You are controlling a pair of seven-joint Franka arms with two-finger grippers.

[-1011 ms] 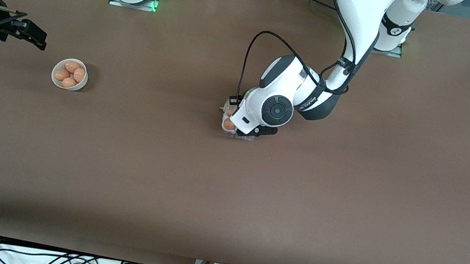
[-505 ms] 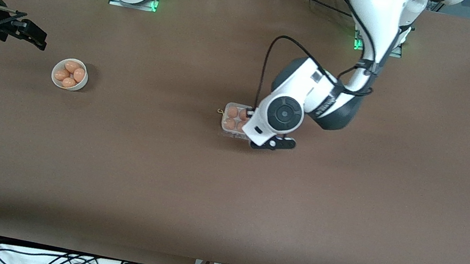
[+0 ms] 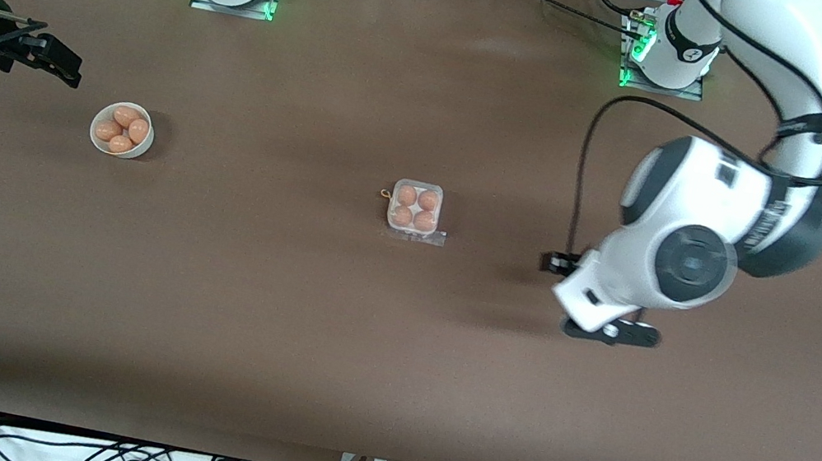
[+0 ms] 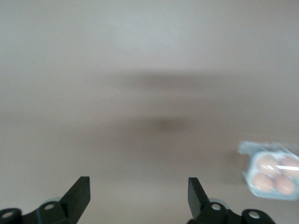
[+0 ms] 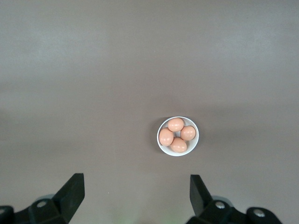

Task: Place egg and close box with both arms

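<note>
front view: the box [image 3: 415,209] sits mid-table with four eggs and its lid looks shut; the left gripper [image 3: 605,330] is over bare table toward the left arm's end, the right gripper [image 3: 31,54] waits near the bowl [image 3: 122,130].
left wrist view: you see its fingers [image 4: 78,196] spread wide, empty.
right wrist view: jaws wide, empty. check the lid is latched before you park.
</note>
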